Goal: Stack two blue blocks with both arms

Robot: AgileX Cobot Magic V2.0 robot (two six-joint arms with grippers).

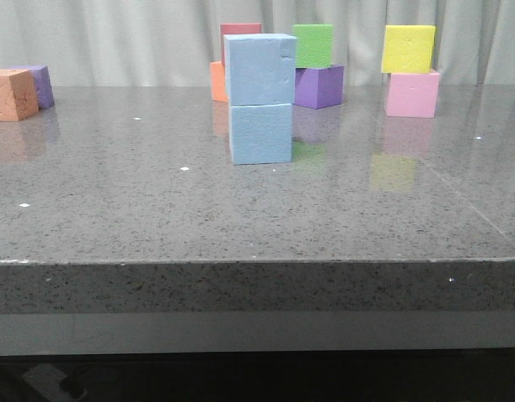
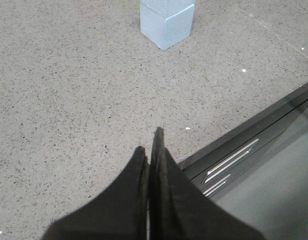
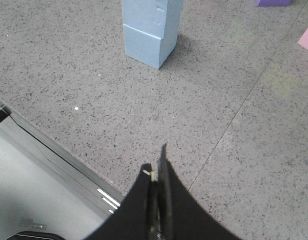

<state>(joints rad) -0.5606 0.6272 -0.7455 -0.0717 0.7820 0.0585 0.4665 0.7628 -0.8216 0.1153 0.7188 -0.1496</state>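
While glossy, grey speckled tabletop (image 1: 157, 209)

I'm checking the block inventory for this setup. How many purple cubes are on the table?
2. One purple cube sits at the far left behind the orange cube; the other purple cube is at the back under the green cube. More could be hidden behind the blue stack.
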